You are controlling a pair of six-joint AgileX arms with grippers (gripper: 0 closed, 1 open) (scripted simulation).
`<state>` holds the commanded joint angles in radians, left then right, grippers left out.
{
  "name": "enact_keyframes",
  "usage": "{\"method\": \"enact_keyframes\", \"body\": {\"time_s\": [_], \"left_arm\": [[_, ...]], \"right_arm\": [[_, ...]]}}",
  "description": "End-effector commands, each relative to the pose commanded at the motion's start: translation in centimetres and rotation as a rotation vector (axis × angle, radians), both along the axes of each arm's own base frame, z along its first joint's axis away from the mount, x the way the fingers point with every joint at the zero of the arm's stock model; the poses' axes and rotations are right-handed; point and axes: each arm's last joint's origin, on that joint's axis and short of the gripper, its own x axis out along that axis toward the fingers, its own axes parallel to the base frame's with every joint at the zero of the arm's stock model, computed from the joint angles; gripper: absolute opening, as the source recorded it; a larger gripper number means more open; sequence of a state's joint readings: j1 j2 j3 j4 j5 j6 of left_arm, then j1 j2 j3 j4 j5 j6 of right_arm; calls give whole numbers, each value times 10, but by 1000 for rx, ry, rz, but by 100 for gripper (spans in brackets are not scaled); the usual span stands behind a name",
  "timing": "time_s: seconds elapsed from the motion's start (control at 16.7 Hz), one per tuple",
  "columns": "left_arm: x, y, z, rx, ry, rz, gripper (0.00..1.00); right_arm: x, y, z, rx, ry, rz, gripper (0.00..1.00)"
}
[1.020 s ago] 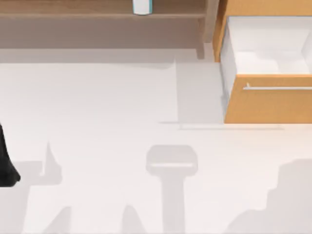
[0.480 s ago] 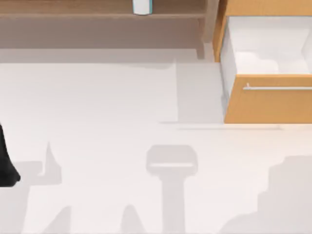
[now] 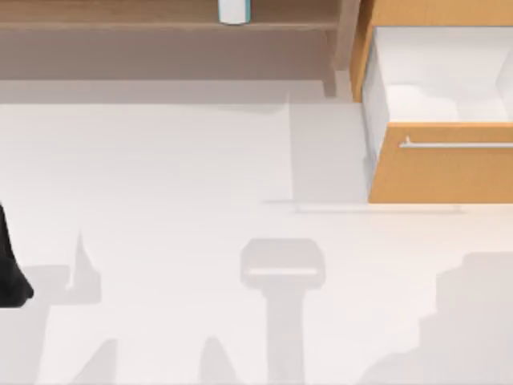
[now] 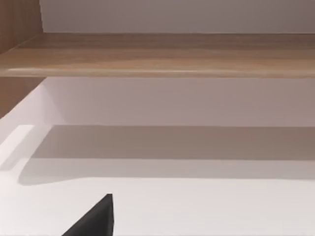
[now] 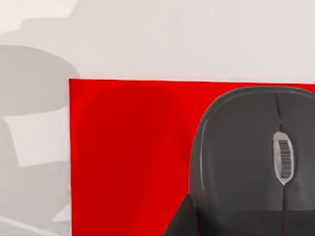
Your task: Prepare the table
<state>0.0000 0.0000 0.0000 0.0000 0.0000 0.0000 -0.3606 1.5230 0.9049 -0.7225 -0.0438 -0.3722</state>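
Bench (image 3: 160, 184): broad, pale and smooth, running across the whole top view; bare where I can see it there, with only shadows lying on it.
Mouse (image 5: 256, 157): dark grey, domed, with a scroll wheel along its middle. It rests on a red mat (image 5: 128, 157) that lies flat on the bench, seen in the right wrist view.
Handling, mouse: I'd judge it light, rigid and a bit slick on top. The flanks look the safest place to pinch, low down, rather than over the rounded shell.
Handling, mat: thin and probably floppy. It sits flush, so an edge or corner would have to be lifted first.
Right jaws: a dark tip shows just beside the mouse; whether wide or narrow, I cannot tell.
Left arm (image 3: 10, 265): parked at the left edge of the bench; its jaws I cannot tell either.
Drawer (image 3: 441, 80): pulled open at far right, white inside.
Shelf (image 3: 160, 16): wooden, along the far side.
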Motion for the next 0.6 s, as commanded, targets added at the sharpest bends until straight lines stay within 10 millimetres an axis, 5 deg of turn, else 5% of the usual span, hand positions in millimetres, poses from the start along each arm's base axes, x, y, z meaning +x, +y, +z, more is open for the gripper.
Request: {"method": "enact_keyframes", "body": {"time_s": [0.6], "left_arm": [[0, 0, 0, 0, 0, 0, 100]], "right_arm": [[-9, 3, -31, 42, 129, -2, 0]]}}
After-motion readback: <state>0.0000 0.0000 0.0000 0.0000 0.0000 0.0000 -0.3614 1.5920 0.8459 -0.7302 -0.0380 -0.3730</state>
